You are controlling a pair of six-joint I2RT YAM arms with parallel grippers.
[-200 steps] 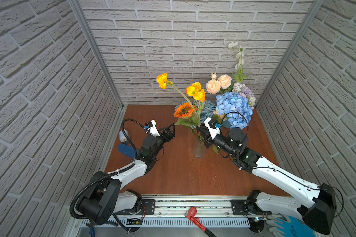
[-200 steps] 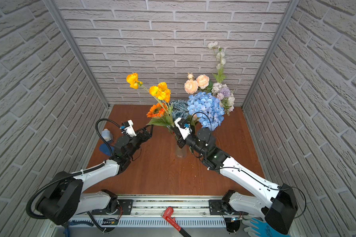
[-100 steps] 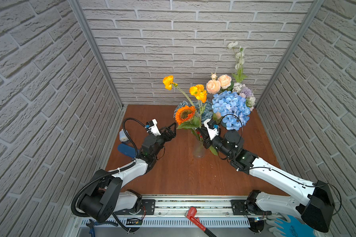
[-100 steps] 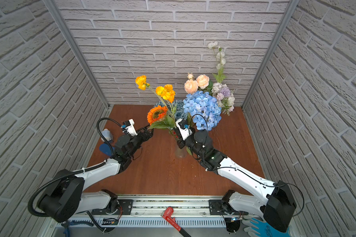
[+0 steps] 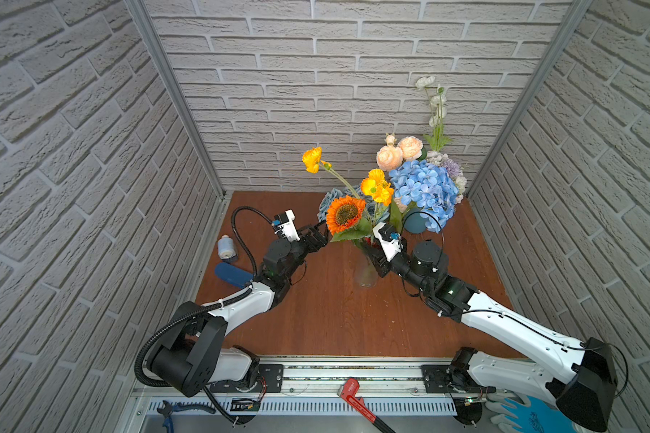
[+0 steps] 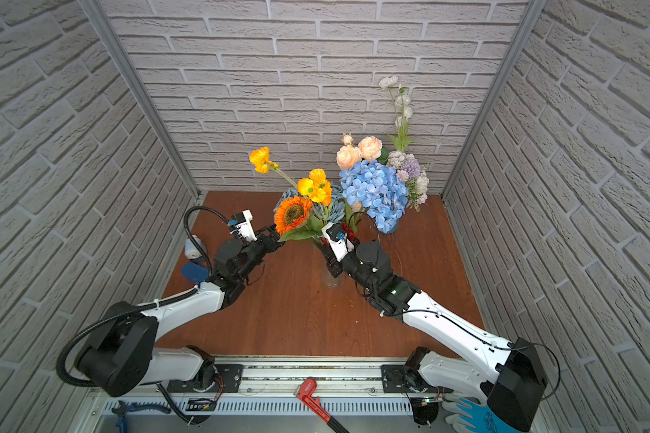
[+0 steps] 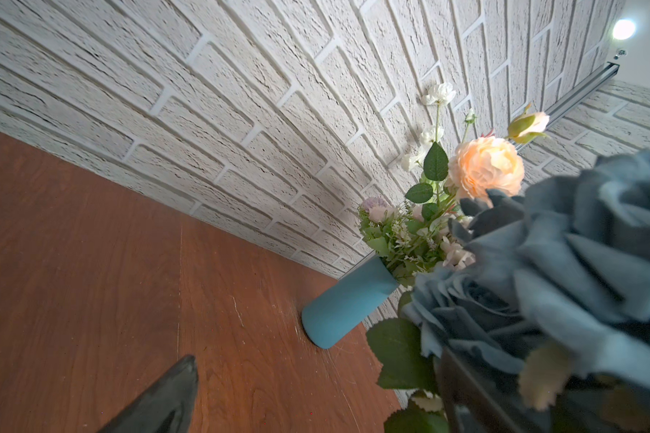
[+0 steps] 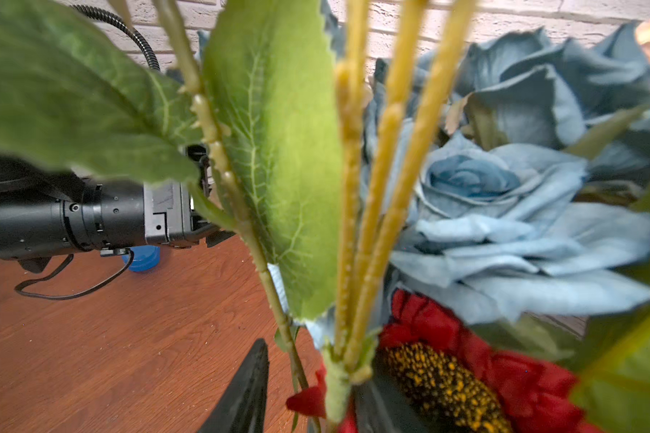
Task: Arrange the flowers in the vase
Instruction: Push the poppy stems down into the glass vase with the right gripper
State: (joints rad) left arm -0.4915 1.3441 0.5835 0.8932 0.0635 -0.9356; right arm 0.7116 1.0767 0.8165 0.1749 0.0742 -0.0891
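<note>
A clear glass vase [image 5: 366, 273] [image 6: 333, 279] stands mid-table and holds an orange sunflower [image 5: 345, 213], yellow poppies [image 5: 378, 185] on pale stems [image 8: 376, 225], dusty-blue roses [image 8: 485, 195] and a red sunflower [image 8: 447, 382]. My right gripper [image 5: 372, 258] [image 8: 316, 397] sits at the vase mouth with its jaws apart around the stems. One finger [image 8: 248, 393] stands clear of them. My left gripper [image 5: 321, 232] [image 7: 316, 393] is open beside the sunflower's leaves and holds nothing. A blue rose [image 7: 578, 262] partly hides one of its fingers.
A teal vase [image 5: 415, 221] [image 7: 348, 303] at the back right holds blue hydrangea [image 5: 424, 187], peach roses, lilac clusters and tall white buds. A small bottle [image 5: 226, 247] and a blue object [image 5: 231, 273] lie by the left wall. A red wrench [image 5: 357, 399] rests on the front rail.
The yellow poppies moved right and sank a little with my right gripper at the vase. That gripper's jaws were shut on the stems and have now parted. The left arm moved a little up and to the right.
</note>
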